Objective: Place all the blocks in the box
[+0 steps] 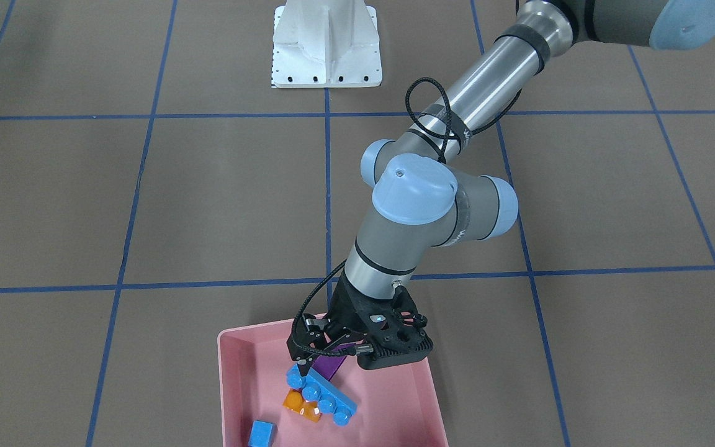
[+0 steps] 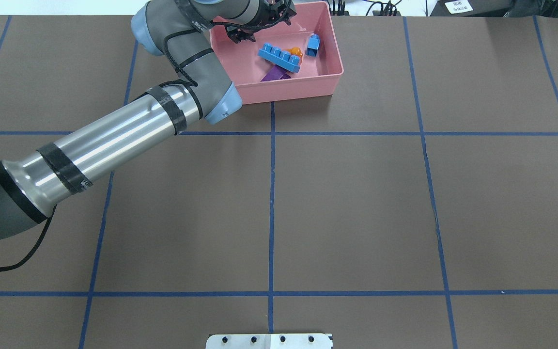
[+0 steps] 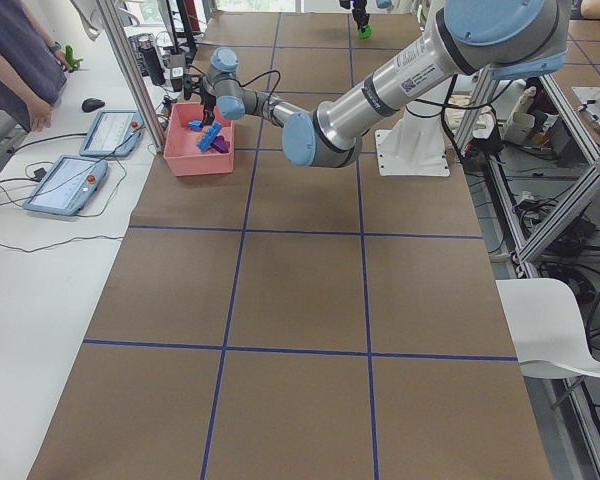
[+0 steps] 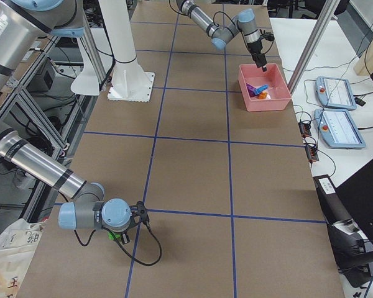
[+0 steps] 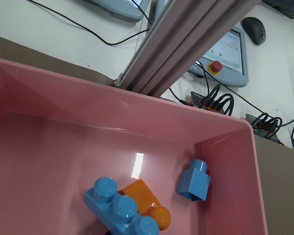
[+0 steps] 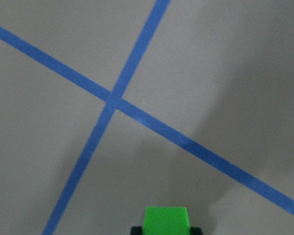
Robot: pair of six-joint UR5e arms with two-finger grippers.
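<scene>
The pink box (image 1: pixel 228 385) stands at the table's far edge, also in the overhead view (image 2: pixel 288 89). In it lie the long blue brick (image 1: pixel 323 394) (image 2: pixel 279 57), resting across the orange brick (image 1: pixel 301 405) and the purple sloped brick (image 1: pixel 331 367), and the small blue brick (image 1: pixel 262 433) apart from them. My left gripper (image 1: pixel 303 366) hovers open and empty over the box's left part, just above the long blue brick's end. My right gripper (image 6: pixel 165 229) is shut on the green block (image 6: pixel 166 218) and holds it low over the table, far from the box (image 4: pixel 264 102).
The white robot base plate (image 1: pixel 326 62) is at the table's near side. Behind the box are an aluminium post (image 5: pixel 186 44), control tablets (image 4: pixel 339 93) and cables. A person (image 3: pixel 10 60) stands by the box end. Blue tape lines (image 6: pixel 112 103) cross under the right gripper.
</scene>
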